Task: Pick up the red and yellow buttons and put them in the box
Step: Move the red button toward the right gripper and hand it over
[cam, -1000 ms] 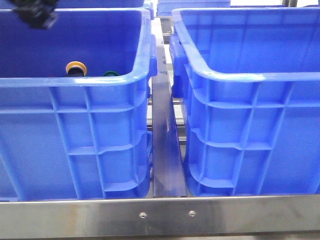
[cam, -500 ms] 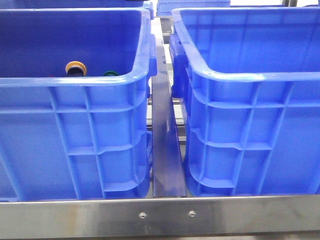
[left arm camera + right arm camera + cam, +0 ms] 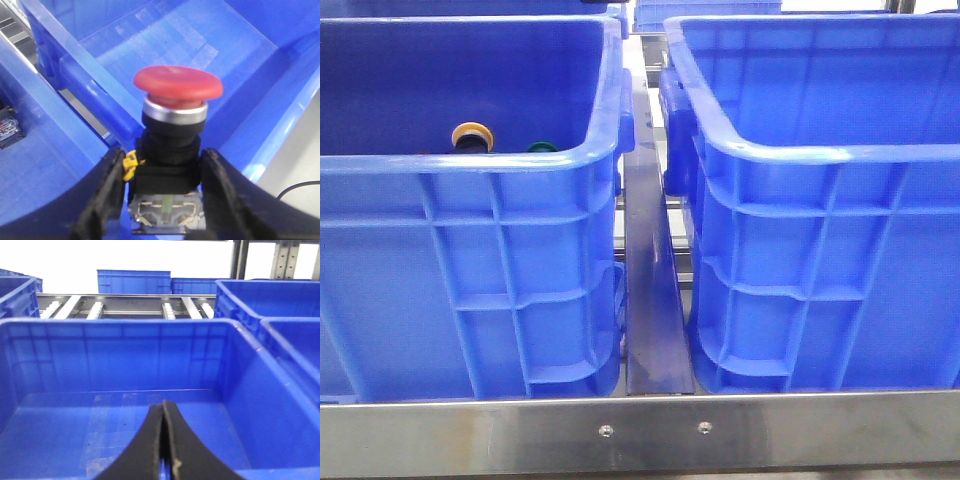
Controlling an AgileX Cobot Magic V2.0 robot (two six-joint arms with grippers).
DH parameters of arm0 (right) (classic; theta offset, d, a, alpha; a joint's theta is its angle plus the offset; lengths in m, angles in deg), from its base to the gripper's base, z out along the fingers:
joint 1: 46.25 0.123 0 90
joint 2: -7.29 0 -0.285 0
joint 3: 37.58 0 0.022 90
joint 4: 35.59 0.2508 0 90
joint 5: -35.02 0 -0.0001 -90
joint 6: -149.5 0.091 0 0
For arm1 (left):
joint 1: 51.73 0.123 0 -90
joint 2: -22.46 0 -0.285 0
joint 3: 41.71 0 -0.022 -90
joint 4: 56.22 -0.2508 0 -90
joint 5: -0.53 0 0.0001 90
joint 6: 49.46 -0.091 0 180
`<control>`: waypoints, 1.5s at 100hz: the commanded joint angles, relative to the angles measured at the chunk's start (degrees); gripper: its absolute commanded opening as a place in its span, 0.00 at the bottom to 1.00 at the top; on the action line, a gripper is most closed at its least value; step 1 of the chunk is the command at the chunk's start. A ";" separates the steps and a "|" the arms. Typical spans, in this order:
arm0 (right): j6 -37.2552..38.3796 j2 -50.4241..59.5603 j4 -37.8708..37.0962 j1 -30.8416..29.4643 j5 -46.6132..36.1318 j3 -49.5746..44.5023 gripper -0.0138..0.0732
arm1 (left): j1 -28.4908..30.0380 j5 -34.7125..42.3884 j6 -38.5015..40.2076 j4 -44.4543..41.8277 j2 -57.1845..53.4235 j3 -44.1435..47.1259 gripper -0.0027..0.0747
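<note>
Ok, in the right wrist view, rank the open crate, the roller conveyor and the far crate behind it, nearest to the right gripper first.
1. Open crate, right beneath and ahead of the right gripper.
2. Roller conveyor, beyond that crate's far wall.
3. Far crate, behind the rollers.

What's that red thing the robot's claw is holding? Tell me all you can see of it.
It is a red button, a push-button part: a matte red mushroom cap, a shiny metal collar, a ribbed black barrel, and a block below with clear casing and metal contacts. It stands upright, its base clamped between the left gripper's black fingers, above a blue bin.
</note>
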 commanded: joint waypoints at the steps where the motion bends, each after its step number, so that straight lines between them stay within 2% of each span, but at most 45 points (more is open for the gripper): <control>1: 0.43 -4.61 -0.36 0.04 2.89 6.91 0.08 | -0.48 4.00 0.09 0.62 -1.67 -1.70 0.18; 22: 0.37 -16.40 0.95 0.04 13.51 17.89 0.09 | -0.48 3.52 0.09 0.62 -1.67 -1.70 0.18; 32: -0.09 -22.02 3.63 0.04 17.98 22.60 0.17 | -0.48 3.17 0.09 0.62 -1.67 -1.70 0.18; 46: -0.35 -29.14 8.18 0.04 20.30 27.57 0.41 | -0.48 2.77 0.09 0.62 -1.67 -1.70 0.18; 58: -0.51 -33.94 14.21 0.04 21.97 31.01 0.70 | -0.48 2.77 0.09 0.62 -1.67 -1.70 0.18; 65: -0.51 -36.25 18.68 0.04 22.22 32.48 0.78 | -0.48 2.77 0.09 0.62 -1.67 -1.70 0.18; 72: -1.69 -38.10 24.65 0.19 22.26 33.75 0.78 | -0.48 2.77 0.09 0.62 -1.67 -1.70 0.18; 86: -10.66 -42.07 41.14 2.96 22.97 36.41 0.78 | -0.48 2.27 0.09 0.62 -1.67 -1.70 0.18; 97: -17.61 -46.92 54.92 6.05 26.40 38.90 0.78 | -0.48 1.54 0.09 0.62 -1.67 -1.70 0.18; 111: -24.35 -54.99 67.24 10.25 30.12 42.87 0.78 | -0.48 1.54 0.09 0.62 -1.67 -1.70 0.18; 125: -29.15 -62.42 73.19 15.23 30.45 46.90 0.78 | -0.48 1.54 0.09 0.62 -1.67 -1.70 0.18; 150: -29.48 -72.88 73.41 20.77 32.31 53.87 0.78 | -0.48 1.54 0.09 0.65 -1.67 -1.70 0.18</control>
